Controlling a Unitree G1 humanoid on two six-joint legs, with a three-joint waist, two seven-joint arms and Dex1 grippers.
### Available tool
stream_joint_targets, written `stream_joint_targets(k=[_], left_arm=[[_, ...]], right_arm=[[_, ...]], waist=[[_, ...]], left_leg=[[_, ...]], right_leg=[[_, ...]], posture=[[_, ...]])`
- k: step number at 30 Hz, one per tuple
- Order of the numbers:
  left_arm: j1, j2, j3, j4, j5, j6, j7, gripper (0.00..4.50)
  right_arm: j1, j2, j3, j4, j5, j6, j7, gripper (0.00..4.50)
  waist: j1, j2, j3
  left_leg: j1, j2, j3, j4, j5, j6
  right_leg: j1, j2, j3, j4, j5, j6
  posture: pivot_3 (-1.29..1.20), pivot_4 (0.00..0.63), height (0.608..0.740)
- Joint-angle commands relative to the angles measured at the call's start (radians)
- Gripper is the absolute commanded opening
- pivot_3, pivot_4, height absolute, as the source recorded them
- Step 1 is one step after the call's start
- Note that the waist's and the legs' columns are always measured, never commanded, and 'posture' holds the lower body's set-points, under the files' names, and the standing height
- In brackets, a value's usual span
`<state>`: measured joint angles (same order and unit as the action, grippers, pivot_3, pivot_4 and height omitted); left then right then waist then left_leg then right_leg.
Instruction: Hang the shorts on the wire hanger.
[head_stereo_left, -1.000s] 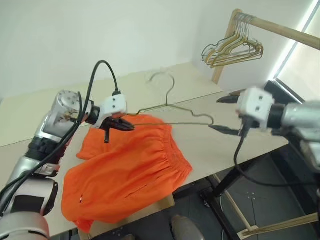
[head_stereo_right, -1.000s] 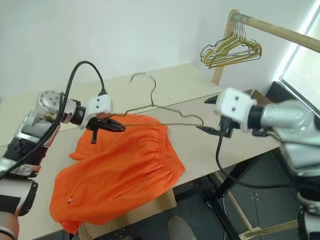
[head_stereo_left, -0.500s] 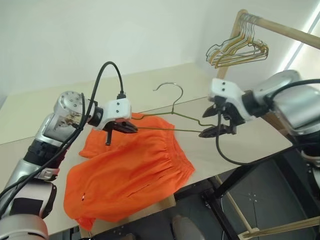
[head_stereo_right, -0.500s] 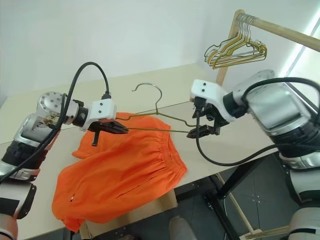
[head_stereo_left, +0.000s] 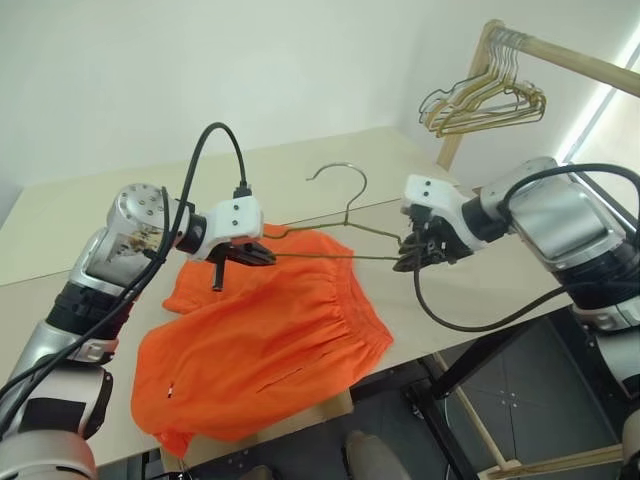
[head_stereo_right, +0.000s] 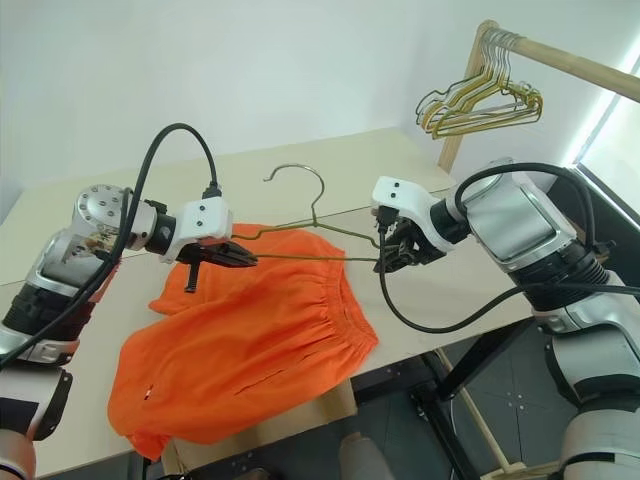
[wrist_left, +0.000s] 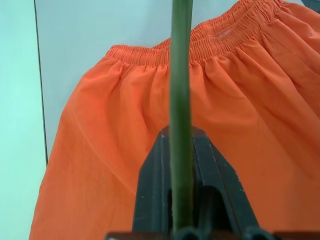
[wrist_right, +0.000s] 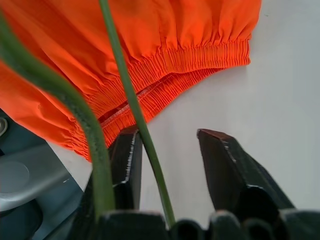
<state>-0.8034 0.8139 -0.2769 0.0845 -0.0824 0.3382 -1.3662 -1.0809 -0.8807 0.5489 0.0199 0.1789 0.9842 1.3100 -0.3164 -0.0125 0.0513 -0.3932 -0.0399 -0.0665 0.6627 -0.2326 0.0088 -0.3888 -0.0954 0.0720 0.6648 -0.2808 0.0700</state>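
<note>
- The wire hanger (head_stereo_left: 345, 222) is held in the air above the worktop (head_stereo_left: 330, 160) — hook uppermost and tipped toward the far wall, its long bottom wire running roughly level between the two arms.
- The left gripper (head_stereo_left: 258, 254) is clenched on one end of that bottom wire; in the left wrist view the green wire runs straight up between the closed black fingers (wrist_left: 152, 190).
- The right gripper (head_stereo_right: 385, 262) sits at the opposite shoulder of the hanger. In the right wrist view the wire lies against one finger (wrist_right: 129, 170) with a clear gap to the other, so the fingers are not yet closed on it.
- The shorts (head_stereo_left: 260, 345) lie flat on the worktop directly under the hanger, gathered waistband toward the right arm, legs spreading toward the near edge; part of the fabric overhangs that edge.
- Judged relation for the next move: the shorts lie below both sets of fingers, the waistband nearest the right gripper — the bottom wire runs about across the waistband line.
- Open room: bare worktop beyond the hook; a wooden rail (head_stereo_left: 570, 60) with a bunch of spare hangers (head_stereo_left: 487, 105) stands well apart on the right.
</note>
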Motion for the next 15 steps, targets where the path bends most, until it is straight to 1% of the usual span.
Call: stream_joint_targets(k=[1,3,7,9,10,11,14,15], left_arm=[[-0.016,0.002,0.032,-0.006,-0.019,-0.015,-0.007,0.00],[-0.020,-0.003,0.035,0.002,-0.026,-0.022,-0.011,0.00],[-0.013,-0.015,0.051,0.023,-0.036,-0.098,-0.027,0.00],[-0.001,-0.019,0.069,0.034,-0.067,-0.135,-0.057,0.00],[0.002,-0.022,0.082,0.037,-0.090,-0.139,-0.076,0.56],[0.003,-0.025,0.095,0.038,-0.114,-0.131,-0.091,0.80],[0.000,-0.029,0.119,0.070,-0.139,-0.151,-0.106,1.81],[-0.009,-0.026,0.130,0.102,-0.146,-0.150,-0.112,2.14]], right_arm=[[-0.007,-0.005,-0.036,-0.012,-0.002,-0.002,0.007,0.71],[-0.004,-0.006,-0.039,-0.013,-0.002,-0.002,0.009,0.03],[-0.001,-0.010,-0.054,-0.017,0.009,0.016,0.019,0.03],[0.005,-0.020,-0.064,-0.030,0.022,0.022,0.031,0.03],[0.013,-0.028,-0.072,-0.041,0.031,0.025,0.037,0.00],[0.022,-0.039,-0.083,-0.054,0.044,0.035,0.044,0.00],[0.077,-0.084,-0.125,-0.109,0.089,0.054,0.056,0.00],[0.115,-0.114,-0.153,-0.142,0.115,0.067,0.062,0.00]], waist=[[-0.001,0.000,0.000],[-0.002,0.000,0.000],[-0.001,0.000,0.000],[-0.001,0.000,0.000],[-0.001,0.000,0.000],[-0.001,0.000,0.000],[0.000,0.000,0.000],[0.000,0.000,0.000]], left_leg=[[0.000,0.000,0.000,0.000,0.000,0.000],[0.000,0.000,0.000,0.000,0.000,0.000],[0.000,0.000,0.000,0.000,0.000,0.000],[0.000,0.000,-0.001,0.000,0.000,0.000],[-0.001,0.000,-0.001,0.000,0.000,0.000],[-0.001,0.000,-0.001,0.000,0.000,0.000],[-0.002,0.000,-0.002,0.001,0.000,0.000],[-0.003,0.000,-0.003,0.001,0.000,0.000]], right_leg=[[0.000,0.000,0.000,0.000,0.000,0.000],[0.000,0.000,0.000,0.000,0.000,0.000],[0.000,0.000,0.000,0.000,0.000,0.000],[0.000,0.000,0.000,0.000,0.000,0.000],[0.000,0.000,-0.001,0.000,0.000,0.000],[0.000,0.000,-0.001,0.000,0.000,0.000],[0.000,-0.001,-0.002,0.000,0.000,0.000],[0.000,-0.001,-0.002,0.000,0.000,0.000]], posture=[[-0.25,0.000,0.740],[-0.25,0.000,0.740],[-0.25,0.000,0.740],[-0.26,0.000,0.740],[-0.26,0.000,0.740],[-0.26,0.000,0.740],[-0.25,0.000,0.740],[-0.25,0.001,0.740]])
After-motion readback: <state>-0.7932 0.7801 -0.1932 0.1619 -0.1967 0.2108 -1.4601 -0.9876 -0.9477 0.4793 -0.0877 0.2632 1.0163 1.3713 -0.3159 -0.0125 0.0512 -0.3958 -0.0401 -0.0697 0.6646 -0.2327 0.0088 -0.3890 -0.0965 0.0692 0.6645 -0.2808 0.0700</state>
